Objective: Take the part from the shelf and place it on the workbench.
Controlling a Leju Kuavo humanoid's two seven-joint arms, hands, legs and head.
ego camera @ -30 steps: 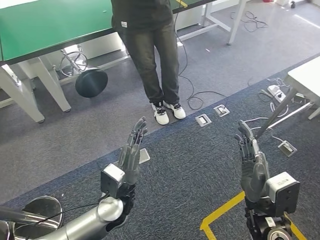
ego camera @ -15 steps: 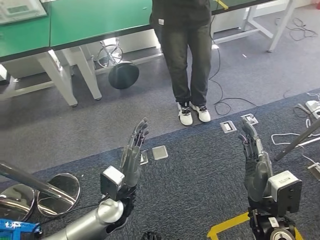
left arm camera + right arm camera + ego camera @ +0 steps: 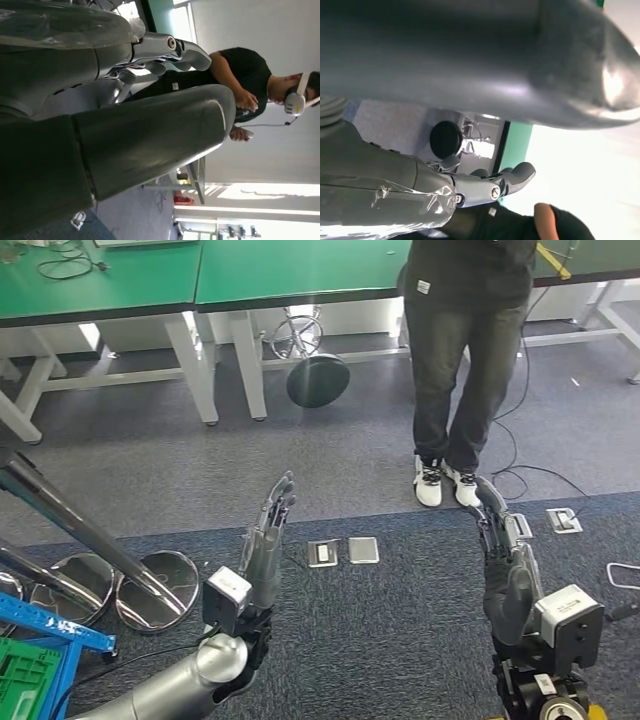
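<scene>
I hold both arms raised in front of me over the dark carpet (image 3: 392,640). My left hand (image 3: 266,545) stands upright with its fingers stretched out and slightly apart, and it holds nothing. My right hand (image 3: 504,555) is up too, fingers extended and loosely spread, and it also holds nothing. In the left wrist view my thick grey thumb (image 3: 151,145) lies straight beside the lighter fingers (image 3: 170,50), with only air between them. In the right wrist view the fingers (image 3: 486,187) reach out straight, nothing in them.

I cannot make out the part or the shelf from here. Ahead of me stands a green-topped bench (image 3: 226,275) on white legs, with a round black stool (image 3: 318,378) tipped over under it. A person (image 3: 460,350) in dark clothes and white shoes stands just beyond my right hand, near the bench; in the left wrist view that person wears a white headset and holds something small in both hands. Two metal floor boxes (image 3: 343,552) sit in the carpet between my hands. To my left lie shiny round metal bases (image 3: 151,590) with a slanted pole (image 3: 75,525), and just beside them a blue frame (image 3: 56,630) around a green crate (image 3: 23,680).
</scene>
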